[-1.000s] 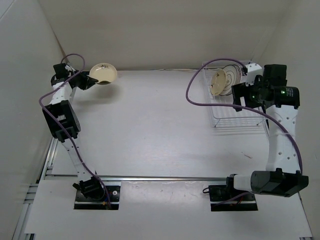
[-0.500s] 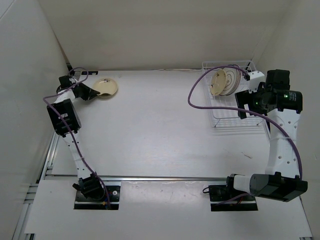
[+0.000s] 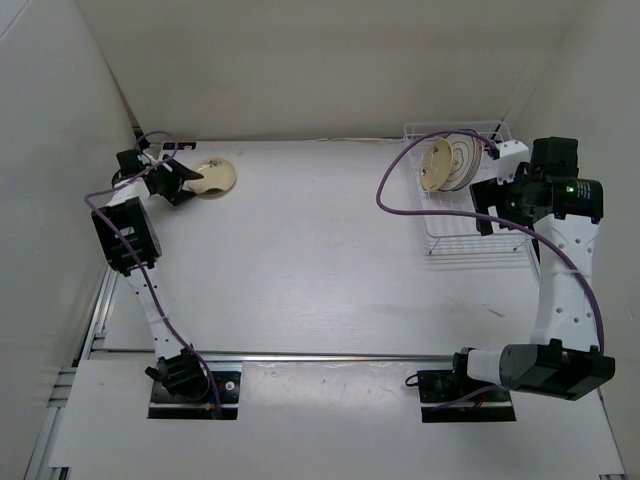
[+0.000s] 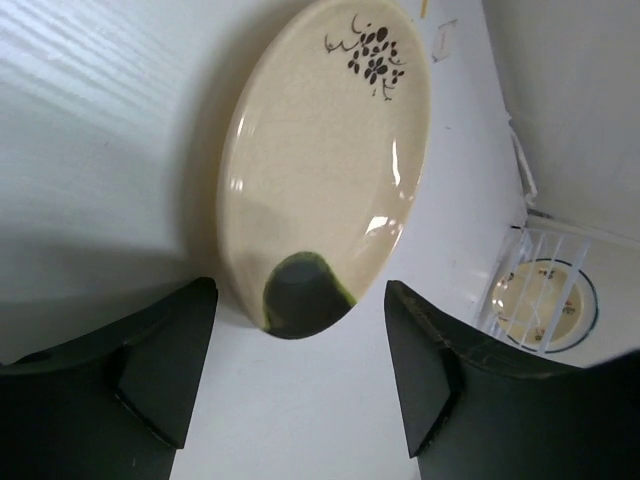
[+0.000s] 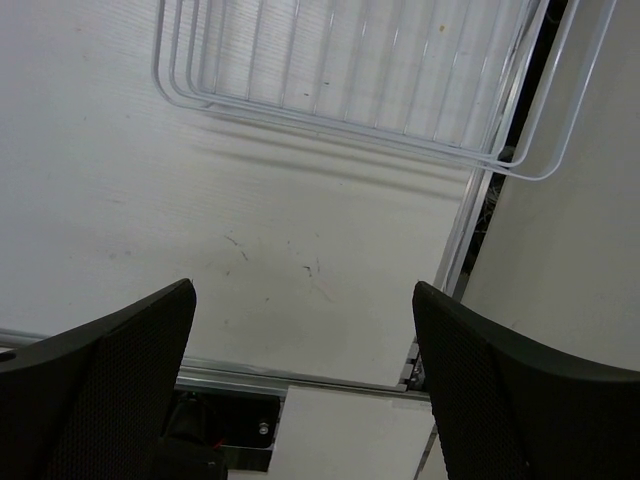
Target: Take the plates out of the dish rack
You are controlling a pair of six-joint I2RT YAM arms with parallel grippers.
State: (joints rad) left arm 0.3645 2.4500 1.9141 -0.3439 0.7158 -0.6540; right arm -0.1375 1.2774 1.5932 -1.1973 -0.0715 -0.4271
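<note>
Cream plate with a little dark berry sprig near its rim lies flat on the table, way out at 10 o'clock. Left gripper sits low, arm stretched out, fingers spread either side of the near rim, not clamping it. At least three more plates stand on edge in the dish rack at 2 o'clock. Right gripper hovers by the rack, jaws wide, holding nothing.
</note>
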